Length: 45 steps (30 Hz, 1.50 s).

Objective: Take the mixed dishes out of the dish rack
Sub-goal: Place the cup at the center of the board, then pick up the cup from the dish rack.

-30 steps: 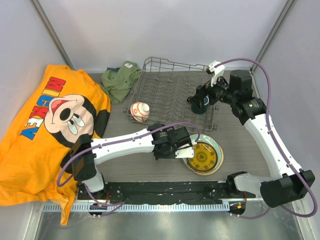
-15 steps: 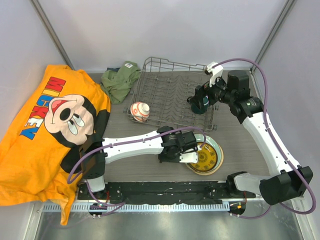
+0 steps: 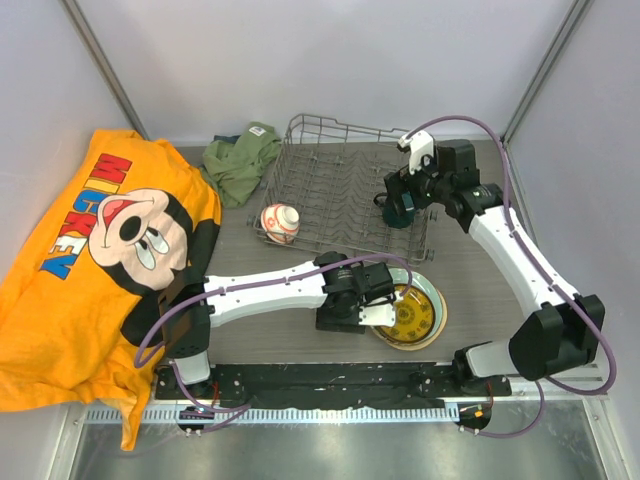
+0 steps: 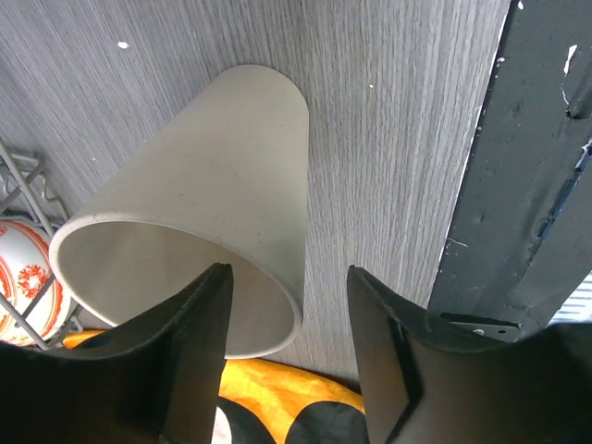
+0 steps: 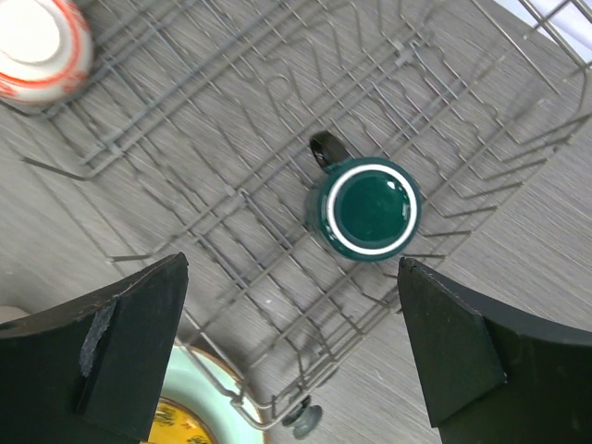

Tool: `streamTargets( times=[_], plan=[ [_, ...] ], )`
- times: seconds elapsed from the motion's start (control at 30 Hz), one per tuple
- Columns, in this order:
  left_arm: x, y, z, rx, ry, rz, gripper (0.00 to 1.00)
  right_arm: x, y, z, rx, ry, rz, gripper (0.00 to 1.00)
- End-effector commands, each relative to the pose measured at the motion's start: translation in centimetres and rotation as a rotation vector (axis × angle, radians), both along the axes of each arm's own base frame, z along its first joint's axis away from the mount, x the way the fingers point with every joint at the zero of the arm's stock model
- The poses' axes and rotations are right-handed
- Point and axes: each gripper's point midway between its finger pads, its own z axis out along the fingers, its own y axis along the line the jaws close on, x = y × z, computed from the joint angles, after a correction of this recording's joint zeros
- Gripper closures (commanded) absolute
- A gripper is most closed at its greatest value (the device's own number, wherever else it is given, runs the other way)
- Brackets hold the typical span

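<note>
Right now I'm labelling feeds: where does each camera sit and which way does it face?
Top: above, behind the robot, looking down on rack, left arm, right arm.
Left wrist: looks down through the open left gripper at a tipped cup on the table.
Right wrist: looks straight down through the open right gripper at the mug.
Shared: top and right wrist both show mug, rack, bowl.

A grey wood-grain bench (image 3: 270, 340) stands inside an enclosure of plain pale walls (image 3: 330, 60), evenly lit, with slanting metal struts (image 3: 105, 75) at the back corners. An orange cartoon-mouse T-shirt (image 3: 60, 300) is draped over the left side, and a crumpled olive-green cloth (image 3: 240, 165) lies just beside it. A black mounting rail (image 3: 330, 380) and a ribbed metal strip (image 3: 300, 413) run along the near edge.
</note>
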Motion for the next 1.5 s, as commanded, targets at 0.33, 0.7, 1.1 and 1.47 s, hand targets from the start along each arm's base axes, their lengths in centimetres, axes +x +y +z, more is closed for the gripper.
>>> streamTargets(
  times=[0.33, 0.7, 1.1, 1.47],
  plan=[
    [1.5, -1.0, 3.8, -0.116, -0.114, -0.014, 0.32, 3.9, -0.9, 0.7, -0.145, -0.075, 0.001, 0.0],
    [3.1, -0.9, 7.8, -0.24, -0.203, 0.031, 0.19, 5.5, -0.8, -0.6, -0.272, -0.048, 0.109, 0.0],
    [6.6, 1.8, 15.2, -0.608, -0.304, 0.164, 0.01, 7.7, -0.4, -4.5, -0.427, -0.023, 0.295, 0.01],
    [9.7, 5.4, 16.0, -0.672, -0.359, 0.267, 0.0, 9.7, 1.9, -7.0, -0.421, 0.023, 0.43, 0.02]
  ],
)
